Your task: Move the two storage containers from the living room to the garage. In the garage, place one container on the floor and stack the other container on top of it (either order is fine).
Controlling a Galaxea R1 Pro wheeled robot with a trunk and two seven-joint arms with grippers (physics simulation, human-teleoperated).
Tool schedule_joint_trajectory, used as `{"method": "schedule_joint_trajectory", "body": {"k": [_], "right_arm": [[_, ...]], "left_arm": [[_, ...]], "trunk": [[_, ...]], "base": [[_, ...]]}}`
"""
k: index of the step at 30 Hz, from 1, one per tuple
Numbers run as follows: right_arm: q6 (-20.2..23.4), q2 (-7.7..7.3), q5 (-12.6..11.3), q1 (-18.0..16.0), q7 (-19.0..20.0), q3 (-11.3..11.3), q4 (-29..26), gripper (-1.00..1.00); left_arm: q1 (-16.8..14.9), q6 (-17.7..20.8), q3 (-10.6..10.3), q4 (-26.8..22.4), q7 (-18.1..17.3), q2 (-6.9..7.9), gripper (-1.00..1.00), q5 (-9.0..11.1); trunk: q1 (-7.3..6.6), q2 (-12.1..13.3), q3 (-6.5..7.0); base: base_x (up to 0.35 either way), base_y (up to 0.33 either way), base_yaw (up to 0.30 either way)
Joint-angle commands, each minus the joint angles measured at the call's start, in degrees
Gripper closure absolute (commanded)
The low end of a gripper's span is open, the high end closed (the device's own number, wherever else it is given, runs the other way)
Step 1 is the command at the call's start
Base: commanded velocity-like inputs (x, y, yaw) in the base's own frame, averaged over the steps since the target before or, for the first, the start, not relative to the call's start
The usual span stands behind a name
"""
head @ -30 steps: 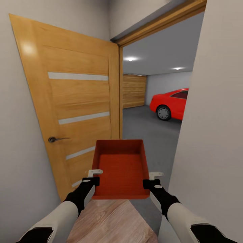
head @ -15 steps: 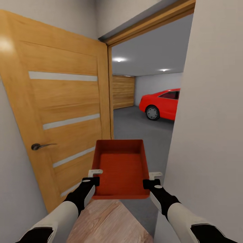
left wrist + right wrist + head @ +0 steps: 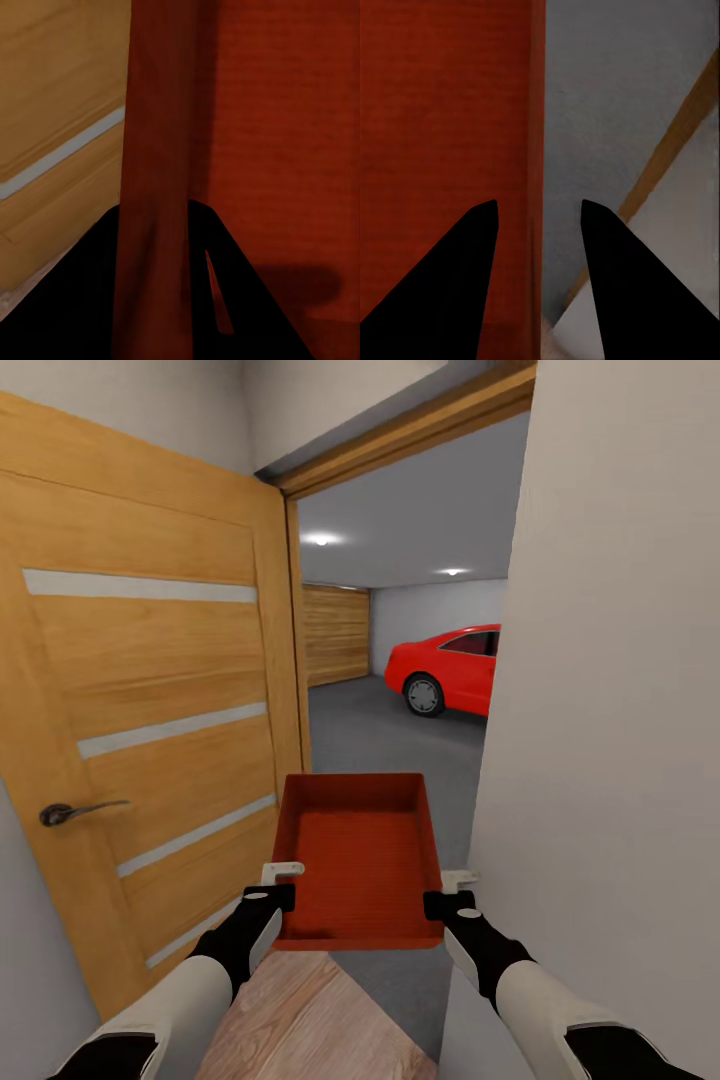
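One orange-red storage container (image 3: 360, 855) hangs level in front of me, between both grippers at a doorway. My left gripper (image 3: 283, 884) is shut on its left wall, and that wall (image 3: 154, 172) runs between the black fingers (image 3: 75, 300) in the left wrist view. On the other side, my right gripper (image 3: 452, 888) stands open around the right wall (image 3: 536, 112), a finger (image 3: 450, 285) on either side of it. The container is empty. Through the doorway lies the garage with its dark grey floor (image 3: 390, 735).
An open wooden door (image 3: 150, 690) with a metal handle (image 3: 75, 812) stands close at the left. A white wall (image 3: 610, 710) edges the doorway at the right. Inside the garage are a red car (image 3: 450, 668) and a wood-panelled garage door (image 3: 335, 632). Wood planks (image 3: 300, 1020) lie underfoot.
The whole picture has shifted left and the door looms larger, so the camera has moved toward the doorway. The container and both grippers keep the same place in the view.
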Motion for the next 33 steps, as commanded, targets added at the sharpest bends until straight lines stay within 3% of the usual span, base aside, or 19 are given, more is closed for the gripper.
{"method": "schedule_joint_trajectory", "body": {"k": [1,8,22,33], "right_arm": [[0.16,0.52,-0.72,-0.01,-0.08,0.0,0.17,1.0],[-0.01,0.5,-0.72,-0.01,-0.08,0.01,0.17,1.0],[-0.14,0.45,-0.72,-0.01,-0.08,0.0,0.18,1.0],[-0.02,0.5,-0.72,0.0,-0.08,-0.05,0.17,1.0]], "left_arm": [[0.03,-4.26,0.02,-0.23,-0.14,-0.11,1.0,0.06],[0.01,-4.23,0.02,-0.23,-0.14,-0.11,1.0,0.06],[0.0,-4.26,0.02,-0.23,-0.14,-0.07,1.0,0.06],[0.01,-4.22,0.02,-0.23,-0.14,-0.1,1.0,0.06]], "trunk": [[0.02,-0.05,0.0],[0.02,-0.05,0.13],[0.02,-0.05,0.15],[0.02,-0.05,0.15]], "base": [[0.06,0.049,-0.201],[0.21,0.185,-0.145],[0.07,0.057,-0.005],[0.224,0.196,-0.015]]}}
